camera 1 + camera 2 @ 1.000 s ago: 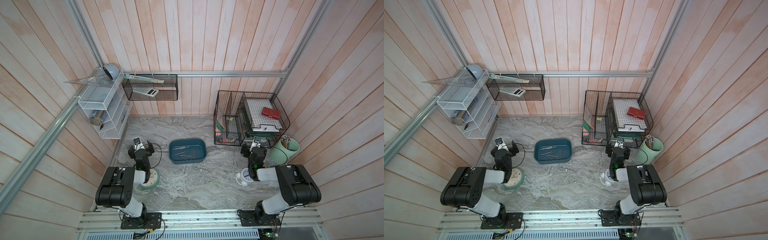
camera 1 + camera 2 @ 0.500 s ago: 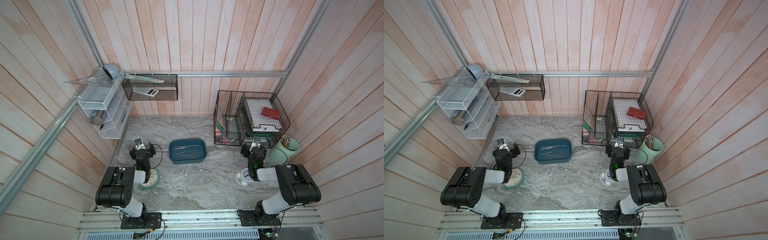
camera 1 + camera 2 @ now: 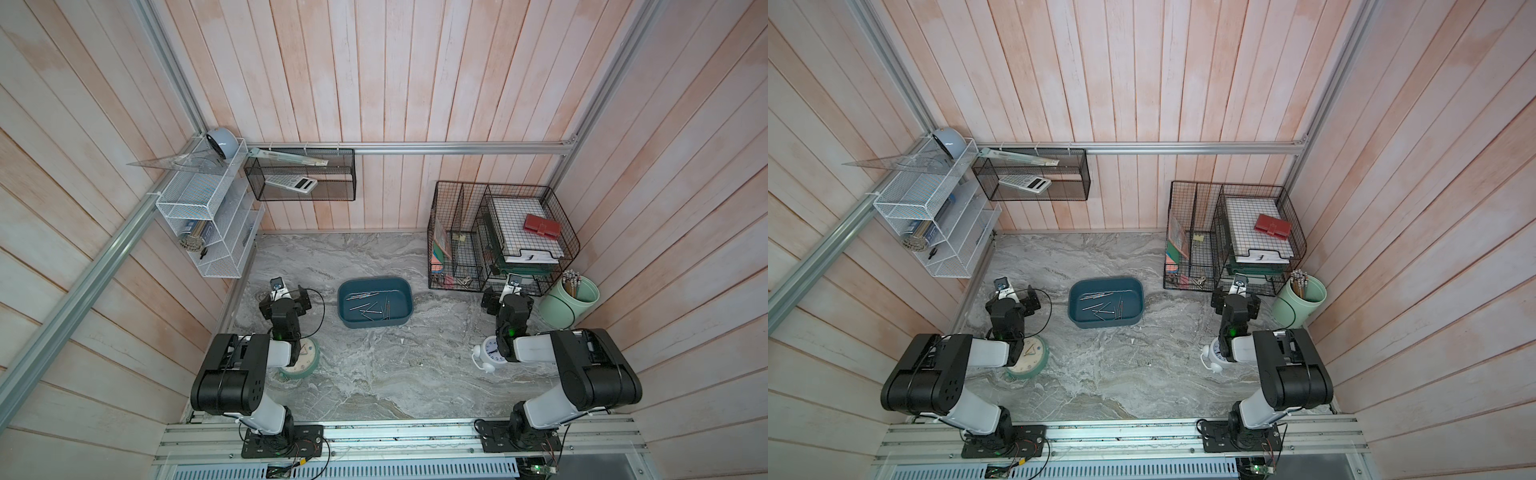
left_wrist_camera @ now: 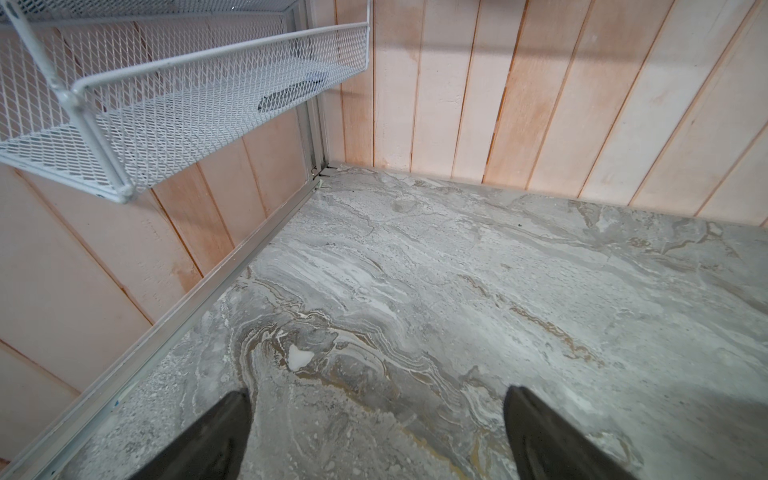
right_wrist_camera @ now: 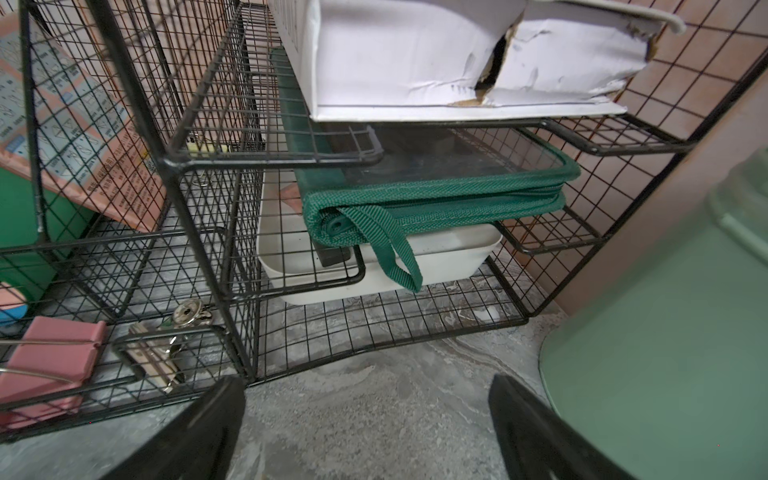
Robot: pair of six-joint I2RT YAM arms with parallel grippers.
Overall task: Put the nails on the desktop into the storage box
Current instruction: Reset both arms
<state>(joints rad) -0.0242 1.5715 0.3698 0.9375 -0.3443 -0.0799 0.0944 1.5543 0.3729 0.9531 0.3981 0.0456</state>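
Thin silver-grey nails [image 3: 365, 306] sit in shallow teal plastic storage box [image 3: 374, 323] — nearer left tool [image 4: 376, 399] than right tool [image 5: 365, 386]; both spread, empty.

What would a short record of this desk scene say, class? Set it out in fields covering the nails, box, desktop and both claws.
Contents: thin silver-grey metal nails, scattered inside the box, some crossing
Container: shallow dark teal plastic storage box, upright between the arms
Surface: grey-and-white marble-patterned desktop; no nail clearly left on it, pale specks too small to tell
Left claw: open, empty, over bare marble
Right claw: open, empty, facing the black wire-mesh rack
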